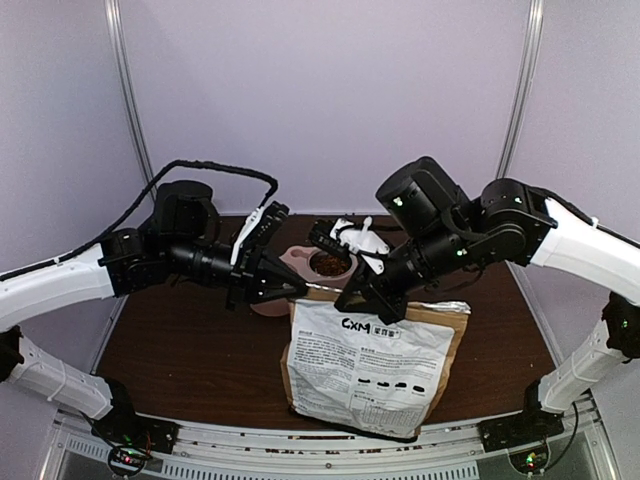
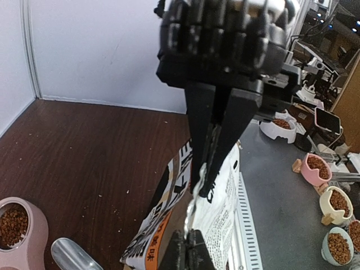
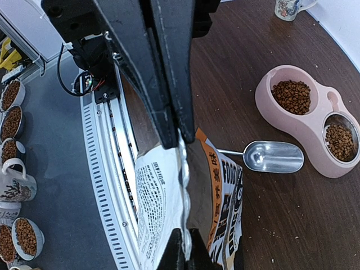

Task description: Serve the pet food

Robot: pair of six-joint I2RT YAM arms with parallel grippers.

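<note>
Left tool point(image 2: 188, 241) and right tool point(image 3: 181, 247) both clench the top edge of the tan bag point(image 1: 375, 365), side by side; I see the pet food point(image 3: 292, 95) lying in the pink double bowl point(image 3: 279, 122) just beyond the tools, scoop point(image 3: 273, 156) beside it

The left arm point(image 1: 50, 290) and right arm point(image 1: 590, 248) have glossy white shells over their long links and bulky matte black joint housings point(image 1: 420, 195). A black braided cable point(image 1: 215, 168) runs along the left arm. Small green lights point(image 1: 515, 200) dot the right arm. The left gripper point(image 1: 290, 290) and right gripper point(image 1: 348, 300) have flat, black, tapering fingers point(image 2: 198, 124).
</note>
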